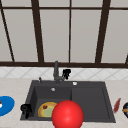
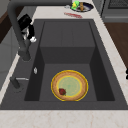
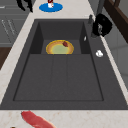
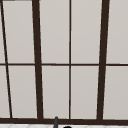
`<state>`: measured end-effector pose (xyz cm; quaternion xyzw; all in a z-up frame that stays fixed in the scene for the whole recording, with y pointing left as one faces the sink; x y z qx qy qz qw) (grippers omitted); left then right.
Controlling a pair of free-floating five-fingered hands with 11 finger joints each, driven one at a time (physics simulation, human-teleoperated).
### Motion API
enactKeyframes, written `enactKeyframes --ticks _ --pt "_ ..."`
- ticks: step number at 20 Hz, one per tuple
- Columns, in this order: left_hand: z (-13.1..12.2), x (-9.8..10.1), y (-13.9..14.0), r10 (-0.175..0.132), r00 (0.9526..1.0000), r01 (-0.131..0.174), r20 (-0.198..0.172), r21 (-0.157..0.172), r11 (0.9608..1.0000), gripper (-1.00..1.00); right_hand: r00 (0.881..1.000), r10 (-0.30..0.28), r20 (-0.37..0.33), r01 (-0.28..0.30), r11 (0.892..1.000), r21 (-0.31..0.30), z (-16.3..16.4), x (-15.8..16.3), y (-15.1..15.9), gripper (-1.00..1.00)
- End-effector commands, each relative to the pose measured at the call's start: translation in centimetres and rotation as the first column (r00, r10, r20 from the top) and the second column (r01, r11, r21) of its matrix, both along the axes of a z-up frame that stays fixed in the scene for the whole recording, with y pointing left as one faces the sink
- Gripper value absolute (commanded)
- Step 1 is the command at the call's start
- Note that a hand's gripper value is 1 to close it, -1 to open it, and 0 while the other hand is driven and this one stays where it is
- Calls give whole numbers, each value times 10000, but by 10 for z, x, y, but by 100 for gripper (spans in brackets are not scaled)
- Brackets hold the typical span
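no writing can be read on anything. the right hand (image 1: 66, 73) sits at the dark faucet (image 1: 56, 71) behind the sink (image 1: 90, 100), its fingers curled by the faucet's lever, whether gripping it i cannot tell. the left hand (image 1: 26, 109) hangs at the sink's near left corner, fingers curled on nothing, near a yellow plate (image 1: 46, 109) in the basin.

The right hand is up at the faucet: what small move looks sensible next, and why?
Probably a short push sideways on the faucet. The right hand sits against its base, beside the lever, fingers curled near it though a firm grip is not clear. The plate lies in the basin below. The left hand hangs at the sink's front left corner.
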<state>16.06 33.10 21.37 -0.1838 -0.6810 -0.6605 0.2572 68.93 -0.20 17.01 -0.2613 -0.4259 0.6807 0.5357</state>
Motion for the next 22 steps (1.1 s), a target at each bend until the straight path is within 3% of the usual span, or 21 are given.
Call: enactKeyframes --ticks 1,2,4,8,16,22 --pt "0 0 0 0 10000 0 0 0 10000 0 9997 1 246 0 10000 -56 6 12 6 100" --pt "0 0 0 0 10000 0 0 0 10000 0 9988 52 491 -44 9999 -163 13 17 10 100" --pt "0 0 0 0 10000 0 0 0 10000 0 9998 211 67 -209 9990 -406 13 19 18 100" --pt "0 0 0 0 10000 0 0 0 10000 0 9997 221 61 -210 9894 -1438 24 17 30 100" --pt "0 0 0 0 10000 0 0 0 10000 0 9929 -1069 525 1156 9706 -2109 25 -1 44 100" --pt "0 0 0 0 10000 0 0 0 10000 0 9753 -1713 1396 2019 9474 -2484 21 -12 54 100"
